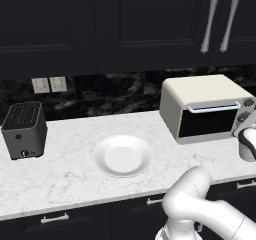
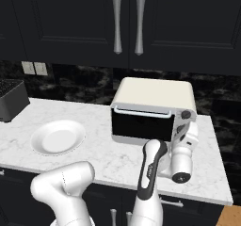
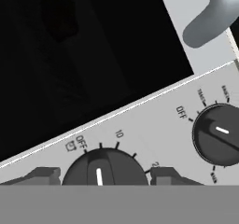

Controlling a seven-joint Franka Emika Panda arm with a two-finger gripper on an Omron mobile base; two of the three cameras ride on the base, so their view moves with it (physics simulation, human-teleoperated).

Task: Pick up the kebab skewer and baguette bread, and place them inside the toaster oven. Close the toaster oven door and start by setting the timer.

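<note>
The cream-white toaster oven (image 1: 200,95) (image 2: 155,95) stands on the counter at the right. The toaster oven door (image 1: 207,124) (image 2: 140,125) (image 3: 93,55) is closed, with its silver bar handle (image 3: 212,20) along the top. Through the dark glass I cannot make out what is inside. The kebab skewer and baguette bread are hidden. My gripper (image 2: 185,127) (image 3: 99,176) is at the oven's right-hand control panel. Its two fingertips (image 3: 44,175) press on either side of the lower timer knob (image 3: 105,164), whose white pointer sits just past OFF. A second knob (image 3: 217,134) lies beside it.
An empty white plate (image 1: 122,156) (image 2: 57,136) lies mid-counter, left of the oven. A black slot toaster (image 1: 24,129) (image 2: 12,98) stands at the far left near the wall outlets (image 1: 49,84). Dark cabinets with silver handles (image 2: 127,22) hang above. The counter's front edge (image 1: 100,204) runs just ahead of the arm.
</note>
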